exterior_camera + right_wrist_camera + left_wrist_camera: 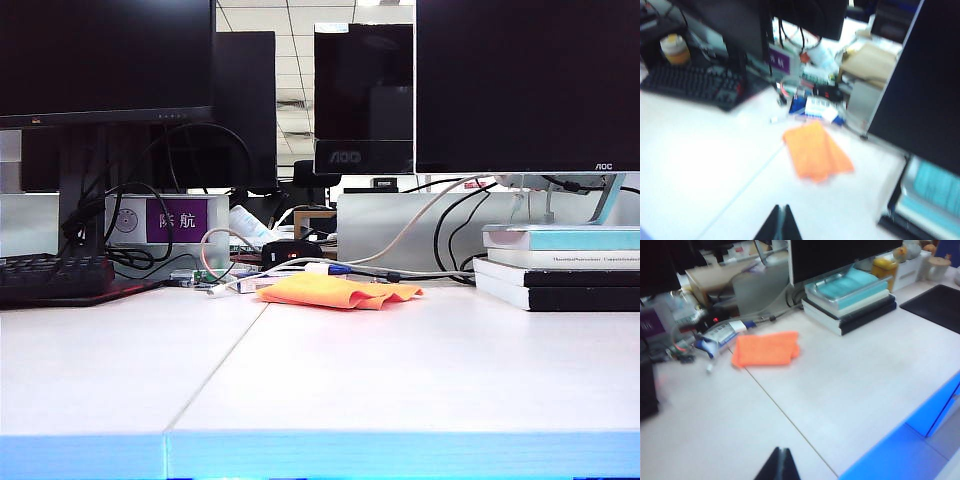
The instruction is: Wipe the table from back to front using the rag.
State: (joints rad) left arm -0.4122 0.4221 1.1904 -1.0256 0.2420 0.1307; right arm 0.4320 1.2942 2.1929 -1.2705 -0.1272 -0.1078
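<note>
The orange rag [340,291] lies folded flat at the back of the white table [330,370], just right of the seam between the two panels. It shows too in the left wrist view as the rag [766,348] and in the right wrist view as the rag [817,150]. My left gripper [782,450] is shut with nothing in it, high above the table's front part and well short of the rag. My right gripper [782,206] is shut and empty too, hanging above the table in front of the rag. Neither arm shows in the exterior view.
A stack of books [560,265] stands at the back right under a monitor [528,85]. A black keyboard [55,276] lies at the back left. Cables and small boxes [300,268] crowd the space just behind the rag. The table's blue front edge [320,455] runs along the near side.
</note>
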